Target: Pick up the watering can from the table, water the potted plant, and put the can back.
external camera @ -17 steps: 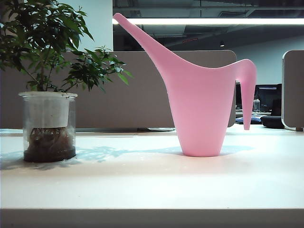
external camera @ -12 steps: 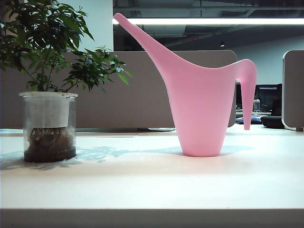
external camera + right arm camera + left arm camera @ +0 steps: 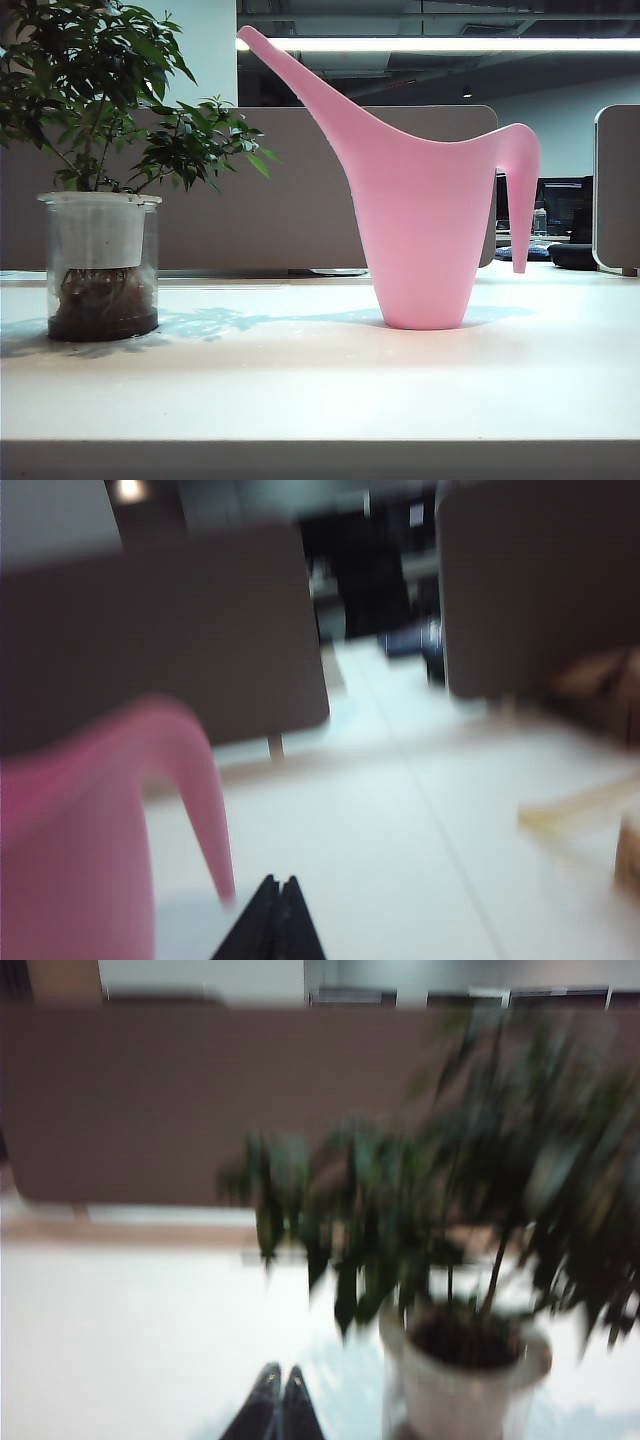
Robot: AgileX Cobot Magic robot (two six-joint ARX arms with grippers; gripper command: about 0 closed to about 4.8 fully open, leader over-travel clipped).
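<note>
Potted plant [image 3: 100, 200] stood upright at 9 o'clock on the table [image 3: 320, 390], left gripper [image 3: 279, 1372] seen pressed together just beside the pot, watering can [image 3: 420, 210] upright at 3 o'clock, spout aimed toward 10 o'clock, right gripper [image 3: 279, 882] closed, empty, near the can's handle [image 3: 205, 800].

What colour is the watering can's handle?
Pink, the same as the rest of the watering can; its hook handle shows best in the exterior view.

No readable txt, labels or nos. anywhere — wrist views too blurred.
</note>
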